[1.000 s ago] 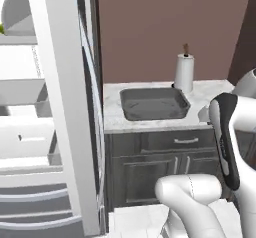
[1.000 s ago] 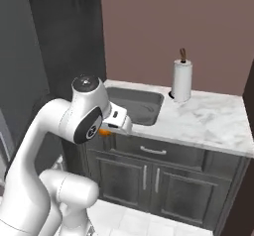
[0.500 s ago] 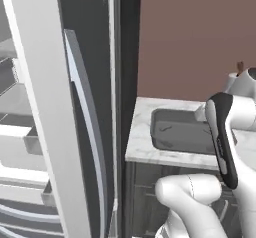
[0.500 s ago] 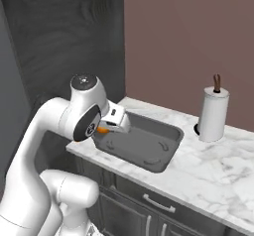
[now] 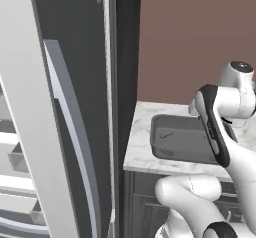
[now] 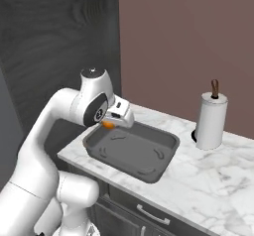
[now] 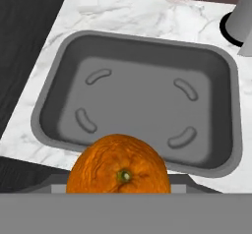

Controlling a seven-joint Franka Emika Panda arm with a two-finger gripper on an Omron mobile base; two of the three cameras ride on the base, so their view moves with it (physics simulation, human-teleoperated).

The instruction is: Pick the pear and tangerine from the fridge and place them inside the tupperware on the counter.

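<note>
1 tangerine (image 7: pixel 118 171) clamped in gripper (image 6: pixel 110 123), held above near rim of tupperware (image 7: pixel 224 107) on counter (image 6: pixel 208 178).

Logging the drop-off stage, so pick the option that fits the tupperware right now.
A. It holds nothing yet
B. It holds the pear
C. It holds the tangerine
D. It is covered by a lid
A: the hand view shows the tupperware with a bare floor, while the tangerine sits at the gripper, above the near rim.
</note>
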